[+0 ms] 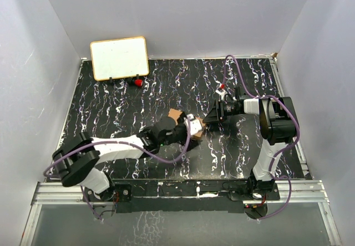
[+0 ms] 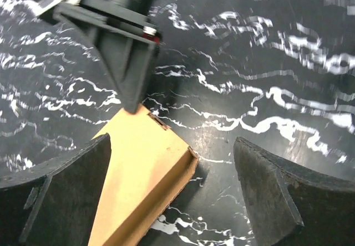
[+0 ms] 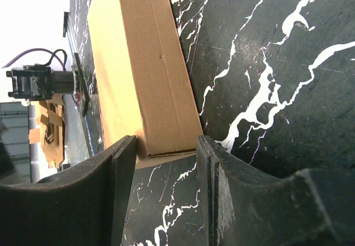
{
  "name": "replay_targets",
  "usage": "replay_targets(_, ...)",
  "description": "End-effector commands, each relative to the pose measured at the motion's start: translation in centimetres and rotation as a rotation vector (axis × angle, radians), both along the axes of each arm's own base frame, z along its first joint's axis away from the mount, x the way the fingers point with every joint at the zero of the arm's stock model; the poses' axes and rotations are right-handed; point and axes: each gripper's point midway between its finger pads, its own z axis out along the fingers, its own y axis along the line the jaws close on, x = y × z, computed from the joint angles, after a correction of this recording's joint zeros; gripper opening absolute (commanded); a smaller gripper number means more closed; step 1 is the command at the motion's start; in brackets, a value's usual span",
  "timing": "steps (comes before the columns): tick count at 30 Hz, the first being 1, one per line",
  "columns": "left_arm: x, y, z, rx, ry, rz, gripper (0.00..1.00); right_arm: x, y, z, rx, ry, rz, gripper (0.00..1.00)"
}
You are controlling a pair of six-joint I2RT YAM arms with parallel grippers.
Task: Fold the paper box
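Brown paper box (image 3: 145, 68), mostly hidden overhead, right gripper (image 3: 165, 144) pinching its end, left gripper (image 2: 173, 146) spread wide

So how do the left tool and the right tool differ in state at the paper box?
The left tool stands wide open, while the right tool is closed on one end of the paper box. The box only shows through the left tool's gap, but it fills the right tool's gap. Both are at the same box.
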Motion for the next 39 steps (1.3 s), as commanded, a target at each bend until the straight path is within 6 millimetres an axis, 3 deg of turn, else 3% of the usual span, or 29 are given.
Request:
replay_targets(1,2.2,2.0,4.5,-0.209,0.355,0.322,0.92,1.3,-0.1,0.1,-0.006,-0.053,0.0,0.5)
replay_targets(3,3.0,3.2,4.9,-0.271,0.52,0.425,0.97,1.4,-0.2,0.1,-0.008,-0.052,0.0,0.5)
replay_targets(9,5.4,9.3,5.3,-0.57,0.936,0.708,0.97,1.3,-0.2,0.0,-0.009,-0.048,0.0,0.51)
replay_targets(13,6.0,12.6,4.0,-0.651,1.013,0.894,0.75,1.3,-0.2,-0.1,-0.008,-0.047,0.0,0.51)
replay_targets(16,6.2,14.1,1.7,-0.63,1.12,1.06,0.66,1.3,-0.2,-0.1,-0.011,-0.047,-0.001,0.51)
replay_targets(20,5.8,15.0,-2.1,-0.495,1.247,1.277,0.68,1.4,-0.2,-0.1,-0.014,-0.047,-0.002,0.51)
replay_targets(24,5.4,15.6,-4.4,-0.404,1.285,1.387,0.72,1.4,-0.2,-0.2,-0.016,-0.047,-0.003,0.51)
replay_targets(30,5.7,15.1,-5.9,-0.477,1.31,1.368,0.72,1.3,-0.2,-0.3,-0.015,-0.042,-0.002,0.51)
replay_targets(37,7.3,13.9,-6.0,-0.556,1.3,1.316,0.71,1.3,-0.2,-0.3,-0.015,-0.041,-0.001,0.51)
replay_targets(39,7.5,13.8,-6.1,-0.562,1.297,1.314,0.66,1.3,-0.2,-0.3,-0.015,-0.04,-0.001,0.51)
